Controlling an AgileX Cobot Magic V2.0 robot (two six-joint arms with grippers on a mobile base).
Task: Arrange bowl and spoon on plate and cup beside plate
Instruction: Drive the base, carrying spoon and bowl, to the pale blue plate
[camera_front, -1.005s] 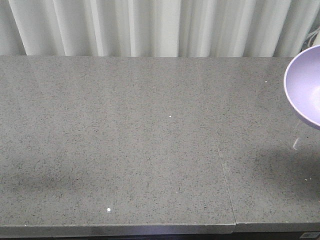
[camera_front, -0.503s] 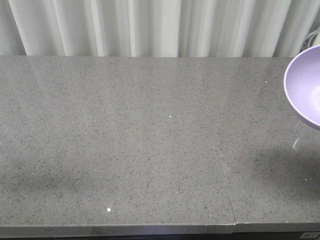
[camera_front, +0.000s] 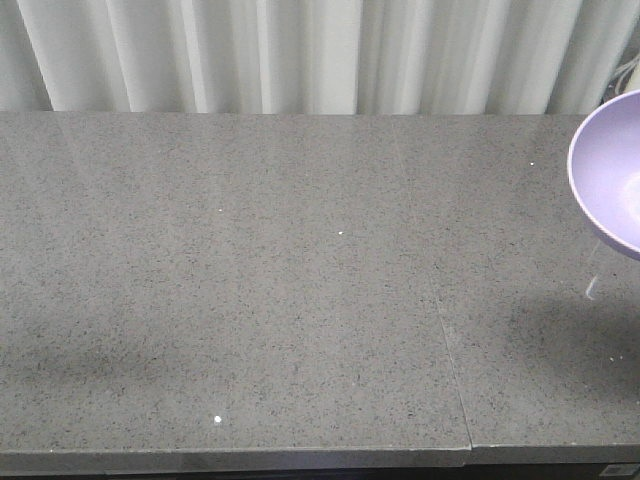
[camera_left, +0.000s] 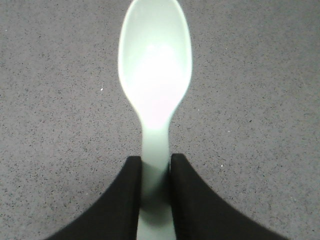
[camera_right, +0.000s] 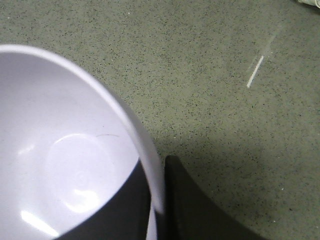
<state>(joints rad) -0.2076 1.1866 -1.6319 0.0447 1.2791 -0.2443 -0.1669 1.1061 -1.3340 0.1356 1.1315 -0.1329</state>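
— How many things do you count?
— One bowl (camera_front: 612, 180), at 3 o'clock in the front view, tilted over the grey counter (camera_front: 250, 300), with its right part cut off by the frame. One spoon (camera_left: 156, 75), head pointing to 12 o'clock.
— And the grippers?
— The left gripper (camera_left: 156, 160) clamps the spoon's handle, whose end runs out of frame at 6 o'clock. The right gripper (camera_right: 156, 170) pinches the bowl's rim, one finger inside, one outside.
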